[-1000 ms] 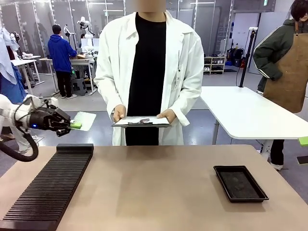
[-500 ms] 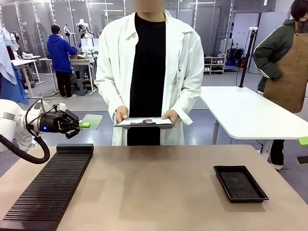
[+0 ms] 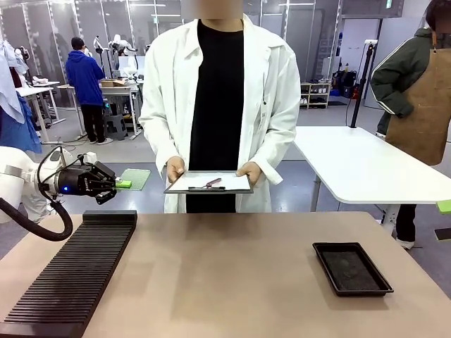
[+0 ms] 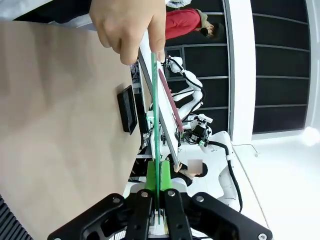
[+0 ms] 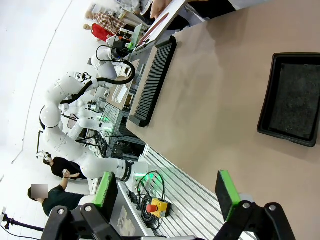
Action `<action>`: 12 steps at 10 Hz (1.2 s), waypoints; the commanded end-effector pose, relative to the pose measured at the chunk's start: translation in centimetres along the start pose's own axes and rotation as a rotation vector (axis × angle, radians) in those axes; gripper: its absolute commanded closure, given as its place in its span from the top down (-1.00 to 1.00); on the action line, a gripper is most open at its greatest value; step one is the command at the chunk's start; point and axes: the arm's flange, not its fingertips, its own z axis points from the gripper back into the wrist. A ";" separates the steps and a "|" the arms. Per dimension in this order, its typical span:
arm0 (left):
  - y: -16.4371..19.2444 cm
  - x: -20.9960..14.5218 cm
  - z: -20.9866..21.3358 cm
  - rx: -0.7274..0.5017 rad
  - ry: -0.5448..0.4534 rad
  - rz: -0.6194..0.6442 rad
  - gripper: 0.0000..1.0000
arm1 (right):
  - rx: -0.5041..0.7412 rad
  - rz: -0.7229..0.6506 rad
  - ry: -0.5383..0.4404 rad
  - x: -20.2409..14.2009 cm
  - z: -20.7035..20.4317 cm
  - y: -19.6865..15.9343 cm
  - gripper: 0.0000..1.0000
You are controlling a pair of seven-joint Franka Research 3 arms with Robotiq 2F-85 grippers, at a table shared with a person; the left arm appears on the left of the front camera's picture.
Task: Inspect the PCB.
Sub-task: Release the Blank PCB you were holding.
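A: From the front, where is the PCB (image 3: 135, 178)?

B: In the left gripper (image 3: 118, 184), at the picture's left. It is held up in the air above the far end of the black slotted rack (image 3: 70, 274), which lies on the desk (image 3: 225, 274).

A: How does the gripper hold it?

B: The green pads are closed on the board's near edge, and the board reaches out level toward the person in the white coat (image 3: 218, 105). That person stands at the far side, both hands under a clipboard (image 3: 209, 183) with a pen on it. The board is off to the left of the clipboard and apart from it.

A: Anything else on the desk?

B: A shallow black tray (image 3: 352, 267), well to the right.

A: And the left wrist view?

B: The fingers rise from the bottom edge and are pinched tight on the PCB. It shows edge-on, as a thin green line running up the picture. Just beside that line are the clipboard's edge and the reddish pen, with the person's hand (image 4: 127, 25) at the top. Whether the board touches them cannot be told here.

A: The right wrist view?

B: The right gripper (image 5: 165, 192) is spread wide, one green pad at each side of the picture. There is nothing between them. Beyond lie the desk, the black tray at the right edge and the slotted rack farther off.
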 end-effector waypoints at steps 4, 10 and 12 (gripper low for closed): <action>-0.1 -0.1 -0.2 -0.007 0.002 0.006 -1.00 | 0.009 0.014 -0.005 0.1 0.1 0.0 1.00; -0.1 -0.1 -0.2 -0.007 0.002 0.006 -1.00 | 0.009 0.014 -0.005 0.1 0.1 0.0 1.00; -0.1 -0.1 -0.2 -0.007 0.002 0.006 -1.00 | 0.009 0.014 -0.005 0.1 0.1 0.0 1.00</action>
